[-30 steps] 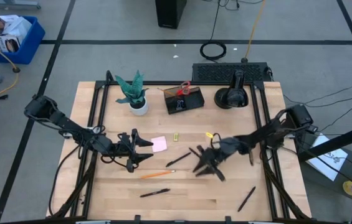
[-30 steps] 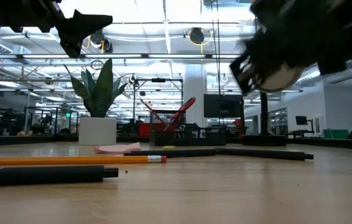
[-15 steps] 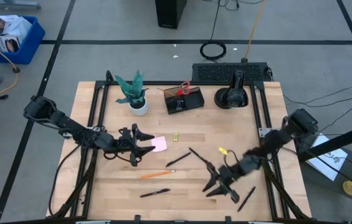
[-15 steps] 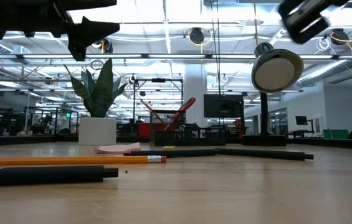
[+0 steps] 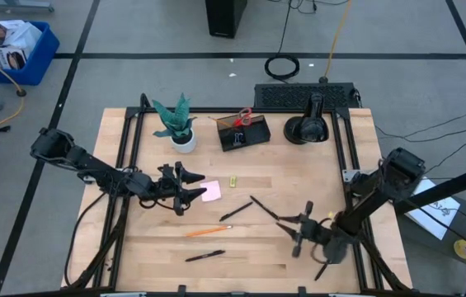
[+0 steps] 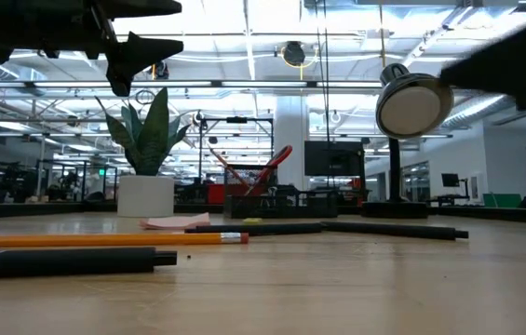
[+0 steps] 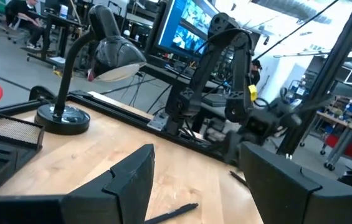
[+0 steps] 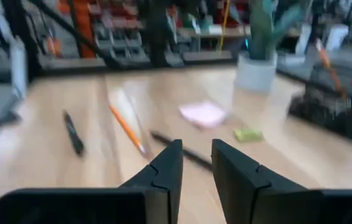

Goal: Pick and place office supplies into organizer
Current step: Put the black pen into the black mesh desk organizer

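My left gripper [image 5: 185,190] [image 7: 195,152] hovers open just left of the pink sticky-note pad [image 5: 210,191] [image 8: 204,114], above the table. My right gripper [image 5: 298,231] [image 8: 194,165] is low over the near right part of the table, its fingers a narrow gap apart with nothing between them. Two black pens [image 5: 237,212] [image 5: 261,206] lie flat mid-table, and a third [image 5: 204,256] lies nearer. The orange pencil [image 5: 208,232] [image 6: 104,239] and the tiny yellow piece [image 5: 233,181] lie loose. The dark organizer [image 5: 244,134] holds the red-handled scissors [image 5: 245,115].
A teal plant in a white pot [image 5: 181,125] stands left of the organizer, and a black desk lamp [image 5: 307,128] [image 7: 101,56] stands to its right. Another pen [image 5: 325,268] lies by the near right edge, partly under my right arm. Bare wood shows along the near edge.
My right gripper has swung from the middle of the table toward the near right corner, turning as it went, and holds nothing throughout. My left gripper has crept a little toward the far side of the table. The supplies have stayed where they lay.
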{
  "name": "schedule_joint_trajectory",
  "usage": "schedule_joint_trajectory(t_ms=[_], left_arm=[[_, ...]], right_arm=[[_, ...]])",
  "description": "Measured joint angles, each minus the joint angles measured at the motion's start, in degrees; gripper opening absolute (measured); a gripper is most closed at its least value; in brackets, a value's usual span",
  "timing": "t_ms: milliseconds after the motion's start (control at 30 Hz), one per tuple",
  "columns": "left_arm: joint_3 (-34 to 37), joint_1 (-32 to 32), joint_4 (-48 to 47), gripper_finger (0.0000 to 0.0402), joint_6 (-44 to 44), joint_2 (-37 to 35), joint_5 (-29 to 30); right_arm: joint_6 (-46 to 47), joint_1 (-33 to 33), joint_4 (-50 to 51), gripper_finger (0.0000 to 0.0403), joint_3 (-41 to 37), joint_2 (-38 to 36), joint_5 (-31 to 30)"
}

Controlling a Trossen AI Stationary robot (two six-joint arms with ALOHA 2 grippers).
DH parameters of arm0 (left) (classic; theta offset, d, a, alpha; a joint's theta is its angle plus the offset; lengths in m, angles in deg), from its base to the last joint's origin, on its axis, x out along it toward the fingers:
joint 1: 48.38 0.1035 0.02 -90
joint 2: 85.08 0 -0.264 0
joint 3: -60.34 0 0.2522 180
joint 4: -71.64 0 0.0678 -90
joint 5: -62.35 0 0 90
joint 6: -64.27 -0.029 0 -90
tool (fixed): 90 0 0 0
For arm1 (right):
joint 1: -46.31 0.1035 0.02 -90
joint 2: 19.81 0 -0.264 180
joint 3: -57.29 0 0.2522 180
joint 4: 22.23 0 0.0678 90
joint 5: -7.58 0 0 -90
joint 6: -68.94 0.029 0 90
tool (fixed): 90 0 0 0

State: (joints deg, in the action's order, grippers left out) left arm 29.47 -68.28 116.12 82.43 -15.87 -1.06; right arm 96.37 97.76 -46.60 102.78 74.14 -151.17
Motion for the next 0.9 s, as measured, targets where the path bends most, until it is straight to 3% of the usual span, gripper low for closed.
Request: schedule_joint_trajectory(t_ms=[133, 233, 533, 900], left_arm=[[0.00, 0.01, 0.01, 0.0241, -0.24, 0.00, 0.01], [0.00, 0.04, 0.75, 0.0241, -0.73, 0.00, 0.13], [-0.02, 0.06, 2.08, 0.0241, -3.35, 0.00, 0.44], [-0.02, 1.08, 2.03, 0.0241, -2.78, 0.00, 0.50]], right_arm=[[12.97, -3.48, 12.40, 0.0069, -0.07, 1.61, 3.44], [16.38, -5.52, 15.58, 0.0068, -0.09, 2.98, 4.50], [22.83, -8.39, 15.72, 0.0076, -0.09, 9.27, 9.29], [24.42, -8.25, 12.17, 0.0150, -0.09, 11.02, 10.57]])
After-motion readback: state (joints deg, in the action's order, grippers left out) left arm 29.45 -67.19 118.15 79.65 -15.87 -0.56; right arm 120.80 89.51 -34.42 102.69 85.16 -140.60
